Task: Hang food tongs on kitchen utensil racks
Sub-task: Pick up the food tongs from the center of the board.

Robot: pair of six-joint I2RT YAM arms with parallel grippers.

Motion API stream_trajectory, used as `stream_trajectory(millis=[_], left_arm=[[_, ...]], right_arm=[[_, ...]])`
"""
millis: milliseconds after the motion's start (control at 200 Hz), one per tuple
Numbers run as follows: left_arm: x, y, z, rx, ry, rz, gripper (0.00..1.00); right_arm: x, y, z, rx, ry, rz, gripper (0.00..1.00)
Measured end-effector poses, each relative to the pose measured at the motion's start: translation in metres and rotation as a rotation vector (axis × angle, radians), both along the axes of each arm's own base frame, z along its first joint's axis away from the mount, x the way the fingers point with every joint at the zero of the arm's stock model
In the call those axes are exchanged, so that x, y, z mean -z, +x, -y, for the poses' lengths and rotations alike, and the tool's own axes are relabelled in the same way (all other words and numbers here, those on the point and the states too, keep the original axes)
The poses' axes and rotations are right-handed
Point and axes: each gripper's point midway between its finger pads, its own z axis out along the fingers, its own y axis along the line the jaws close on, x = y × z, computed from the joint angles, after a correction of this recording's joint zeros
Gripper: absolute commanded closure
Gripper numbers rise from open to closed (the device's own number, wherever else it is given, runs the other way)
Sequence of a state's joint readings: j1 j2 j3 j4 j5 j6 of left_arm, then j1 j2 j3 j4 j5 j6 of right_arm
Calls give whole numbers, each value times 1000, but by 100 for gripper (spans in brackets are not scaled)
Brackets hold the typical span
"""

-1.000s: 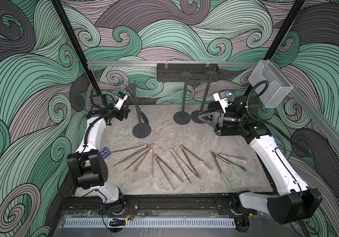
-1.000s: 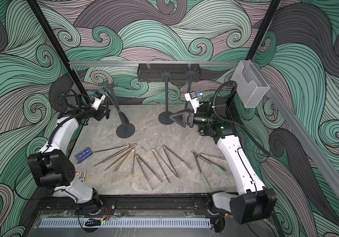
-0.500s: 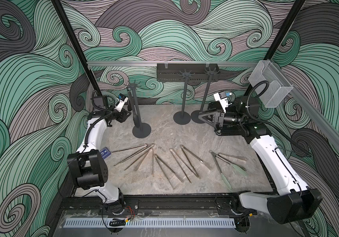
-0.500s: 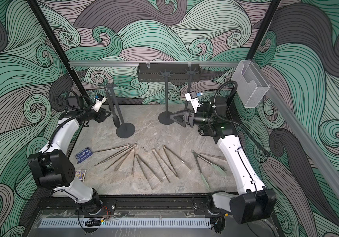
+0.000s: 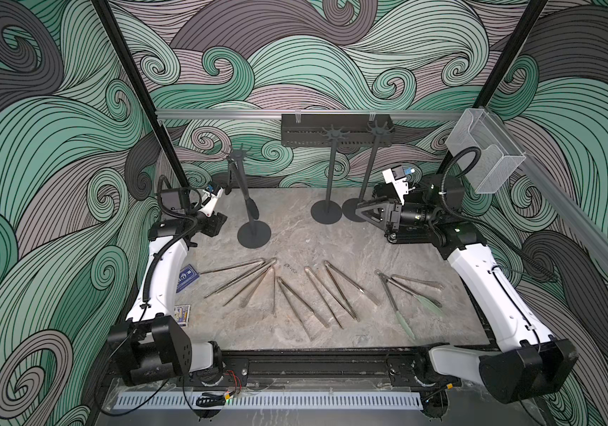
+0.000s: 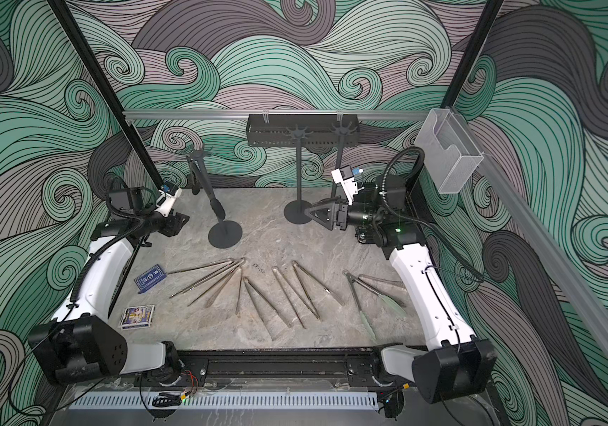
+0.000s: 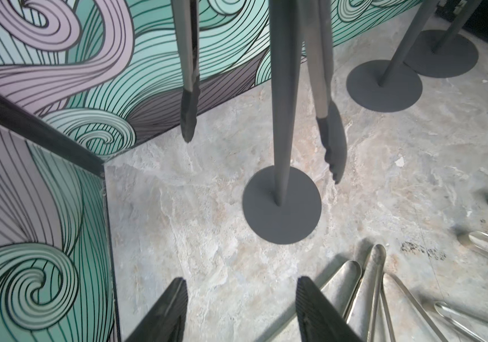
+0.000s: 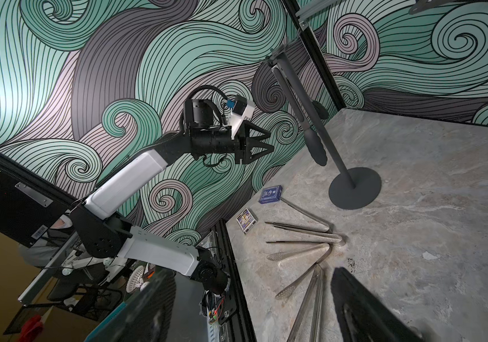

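Release looked like the step in hand: the left gripper (image 7: 240, 279) stood open and empty just beside the left rack (image 5: 254, 236). There the black-tipped tongs (image 7: 324, 97) hung hinge up, long axis near vertical, tips pointing down clear of the table (image 5: 295, 236), one arm either side of the pole. Backing straight away without brushing either arm would serve best. Further right, the loose tongs (image 5: 335, 291) lay flat in a fan, hinges toward the racks. By the two right racks (image 5: 326, 177), the right gripper (image 5: 360, 214) was open, empty.
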State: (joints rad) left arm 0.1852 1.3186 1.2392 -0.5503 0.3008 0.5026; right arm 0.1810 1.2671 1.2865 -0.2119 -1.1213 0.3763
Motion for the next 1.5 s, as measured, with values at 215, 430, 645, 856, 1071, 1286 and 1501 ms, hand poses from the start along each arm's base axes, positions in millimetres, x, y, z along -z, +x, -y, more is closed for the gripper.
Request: stream_trajectory(millis=[215,430,645,856,1071,1286,1501], left_arm=[[18,-26,-8,-86,3,-94,42],[70,-51,9,-85,63,-267,44],[125,-68,26,-40,163,-440,47],[148,-79,29,-13,227,-496,48],[190,-72,27,11,299,-609,63],[224,-39,26,15,360,-715,68],[226,-38,28,36,394,-720,67]], right_arm=[[8,-9,2,41,-31,-16,16],[10,-24,-1,63,-60,0,17],[18,-31,-3,77,-93,-7,17],[22,-33,0,96,-110,-4,17],[23,-38,2,100,-121,1,17],[24,-41,3,105,-135,14,16],[26,-40,3,103,-143,23,16]])
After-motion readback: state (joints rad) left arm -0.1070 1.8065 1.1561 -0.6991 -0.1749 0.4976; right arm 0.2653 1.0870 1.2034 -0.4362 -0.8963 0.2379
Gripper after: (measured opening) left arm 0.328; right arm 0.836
